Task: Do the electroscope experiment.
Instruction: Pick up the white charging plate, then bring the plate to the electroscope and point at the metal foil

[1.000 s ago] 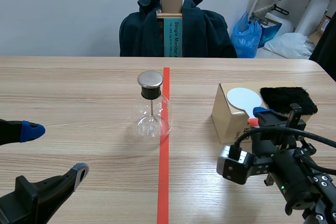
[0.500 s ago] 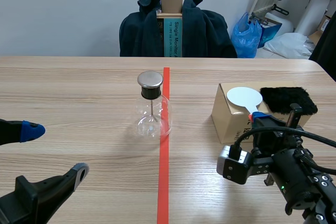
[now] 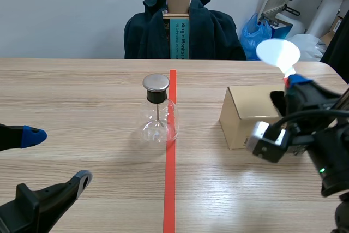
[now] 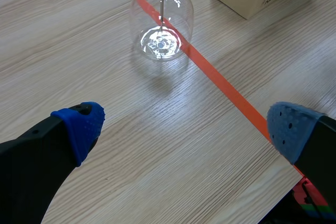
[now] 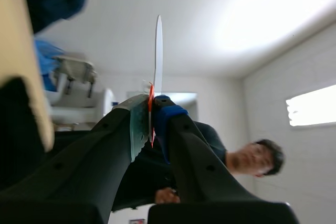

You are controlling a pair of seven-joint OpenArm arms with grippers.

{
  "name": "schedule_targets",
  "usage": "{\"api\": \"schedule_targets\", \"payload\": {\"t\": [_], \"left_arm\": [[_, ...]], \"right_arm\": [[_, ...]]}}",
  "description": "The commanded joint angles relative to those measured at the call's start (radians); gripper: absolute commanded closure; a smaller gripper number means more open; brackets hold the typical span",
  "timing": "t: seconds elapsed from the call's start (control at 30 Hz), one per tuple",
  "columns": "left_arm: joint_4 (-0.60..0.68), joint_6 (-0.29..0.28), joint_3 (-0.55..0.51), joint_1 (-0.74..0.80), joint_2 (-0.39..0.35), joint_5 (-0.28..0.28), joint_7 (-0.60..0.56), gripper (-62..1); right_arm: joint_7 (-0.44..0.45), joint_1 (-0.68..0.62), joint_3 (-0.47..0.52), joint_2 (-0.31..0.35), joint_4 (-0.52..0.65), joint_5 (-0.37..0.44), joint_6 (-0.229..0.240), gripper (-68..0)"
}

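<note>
The electroscope, a clear glass flask [image 3: 158, 118] with a metal cap and rod, stands mid-table by the red tape line; in the left wrist view the flask [image 4: 162, 30] is ahead of my left gripper [image 4: 184, 129]. That left gripper [image 3: 57, 156] is open near the table's front left, holding nothing. My right gripper [image 3: 290, 84] is raised above the cardboard box [image 3: 242, 110] and shut on the red handle of a white disc paddle [image 3: 278, 53]. In the right wrist view the paddle [image 5: 158, 51] shows edge-on, rising from between the pads of the gripper [image 5: 151, 119].
A black fur cloth [image 3: 275, 99] lies on the box, mostly hidden behind my right arm. A red tape line [image 3: 170, 178] runs down the table. A chair with a dark jacket [image 3: 182, 28] stands beyond the far edge. A person [image 5: 257, 158] appears in the right wrist view.
My right gripper has lifted the white paddle off the box, up and to the right, tilting its wrist upward. The left arm and flask have not moved.
</note>
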Motion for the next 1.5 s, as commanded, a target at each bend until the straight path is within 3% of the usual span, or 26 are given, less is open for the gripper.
{"api": "schedule_targets", "payload": {"t": [0.0, 0.17, 0.37, 0.4, 0.63, 0.9, 1.1, 1.23, 1.37, 1.47], "left_arm": [[0.016, -0.001, 0.001, -0.004, -0.007, -0.006, -0.018, -62.3], [0.016, -0.002, 0.001, -0.029, -0.077, -0.008, -0.014, -31.5], [0.001, -0.016, 0.01, -0.117, -0.15, -0.019, -0.007, -4.1], [-0.008, -0.019, 0.018, -0.136, -0.158, -0.018, -0.007, -2.7], [-0.208, -0.06, 0.138, -0.335, -0.172, -0.018, -0.033, -3.2], [-0.552, -0.153, 0.341, -0.569, -0.159, -0.013, -0.292, -3.2], [-0.734, -0.162, 0.501, -0.717, -0.1, 0.04, -0.398, -3.2], [-0.827, -0.157, 0.588, -0.794, -0.043, 0.067, -0.442, -3.2], [-0.903, -0.114, 0.654, -0.848, 0.019, 0.105, -0.48, -3.2], [-0.945, -0.051, 0.69, -0.873, 0.06, 0.122, -0.503, -3.2]], "right_arm": [[-0.031, 0.012, 0.04, 0.038, 0.078, 0.004, -0.059, -0.8], [-0.069, 0.012, 0.141, 0.064, 0.234, 0.045, -0.059, -0.8], [-0.101, 0.012, 0.268, 0.064, 0.446, 0.105, -0.059, -0.8], [-0.1, 0.012, 0.288, 0.064, 0.48, 0.121, -0.059, -0.8], [-0.099, 0.012, 0.364, 0.064, 0.631, 0.188, -0.059, -0.8], [-0.08, 0.012, 0.364, 0.064, 0.645, 0.188, -0.059, -0.8], [-0.072, 0.012, 0.361, 0.063, 0.645, 0.223, -0.056, -0.8], [-0.06, 0.012, 0.361, 0.06, 0.64, 0.24, 0.04, -0.8], [0.002, 0.014, 0.349, 0.058, 0.619, 0.256, 0.137, -0.8], [0.075, 0.02, 0.324, 0.058, 0.592, 0.268, 0.151, -0.8]]}}
